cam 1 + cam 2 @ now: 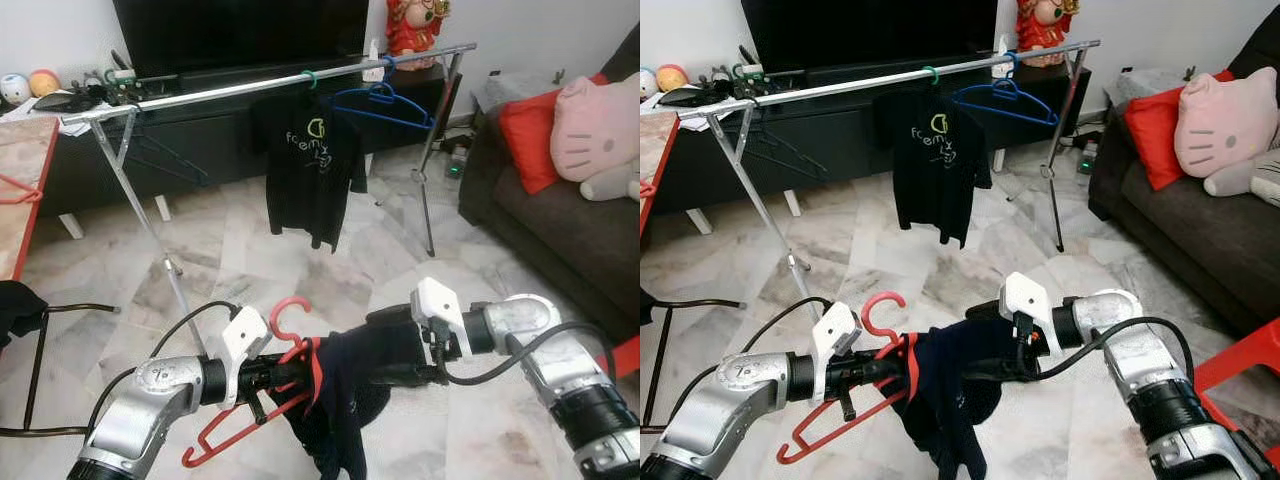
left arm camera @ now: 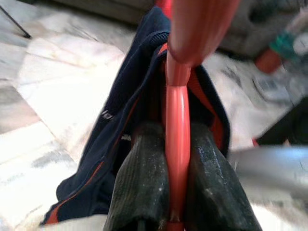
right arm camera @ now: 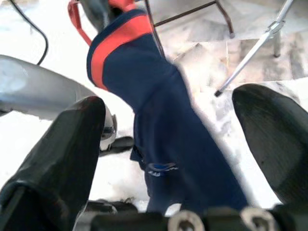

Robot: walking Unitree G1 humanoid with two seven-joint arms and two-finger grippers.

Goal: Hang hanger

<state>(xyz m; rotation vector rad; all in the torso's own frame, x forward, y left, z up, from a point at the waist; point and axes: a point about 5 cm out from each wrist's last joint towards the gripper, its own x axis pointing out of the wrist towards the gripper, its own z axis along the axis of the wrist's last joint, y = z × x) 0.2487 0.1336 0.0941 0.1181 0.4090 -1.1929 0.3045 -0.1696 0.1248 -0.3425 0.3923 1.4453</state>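
The left gripper (image 1: 268,380) is low in front of the robot, its jaws closed on the shaft of a red hanger (image 1: 262,398); the left wrist view shows the red bar (image 2: 177,144) pinched tight between the two black fingers (image 2: 139,183). The hanger's hook (image 1: 287,315) points up, and its frame slants down toward the floor (image 1: 250,270). A dark navy garment with orange trim (image 1: 345,400) hangs on the hanger and droops between the two arms.

The right gripper (image 1: 990,350) reaches in from the right at about the same height, with its jaws open, one finger on each side of the navy cloth; in the right wrist view the fingers (image 3: 62,144) stand well apart with the garment (image 3: 168,134) between them, and whether they touch it cannot be told.

Beyond the arms a silver clothes rail (image 1: 250,88) runs across the room on slanted legs. A black T-shirt (image 1: 310,165) hangs from it on a green hook, and a blue hanger (image 1: 385,105) hangs beside it to the right. Behind the rail is a dark TV cabinet (image 1: 210,130). A dark sofa (image 1: 540,220) with a red cushion (image 1: 530,135) and a pink plush toy (image 1: 595,130) stands on the right
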